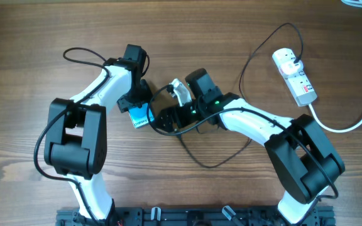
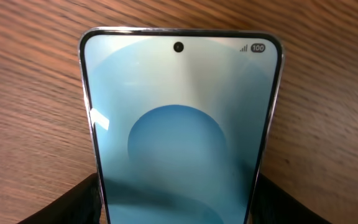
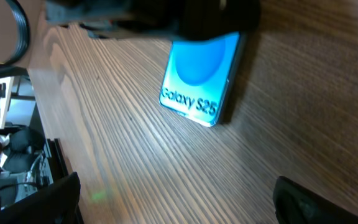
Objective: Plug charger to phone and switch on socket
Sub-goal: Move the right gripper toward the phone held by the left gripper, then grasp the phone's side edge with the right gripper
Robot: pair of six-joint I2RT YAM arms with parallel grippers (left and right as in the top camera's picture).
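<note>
Overhead view: a brown wood-grain counter (image 1: 30, 37) is carrying everything. The socket (image 1: 295, 76), a long white plastic strip, is lying at the far right with its thick white lead (image 1: 344, 129) curving away towards the edge. The charger (image 1: 253, 53), a thin black cable, is arching up from the strip and trailing in loose loops towards the middle. The phone (image 1: 141, 118), a small blue rectangle, is sitting left of centre. The white-and-black left arm (image 1: 99, 88) is covering its far end, and the right arm (image 1: 256, 122) is reaching in just beside it, hiding the cable's tip.

Left wrist view: the phone is filling the frame, glossy glass with a thin pale metal rim, rounded corners, a pale teal screen with a darker blue oval and a small round camera hole. The black left fingers (image 2: 67, 202) are pressing against both long edges, holding the phone between them.

Right wrist view: the phone is showing bright blue with dark "Galaxy S25" lettering, its far end under a blurred dark shape. The right fingers (image 3: 55, 199) are standing wide apart at the bottom corners, with only bare striped wood between them.
</note>
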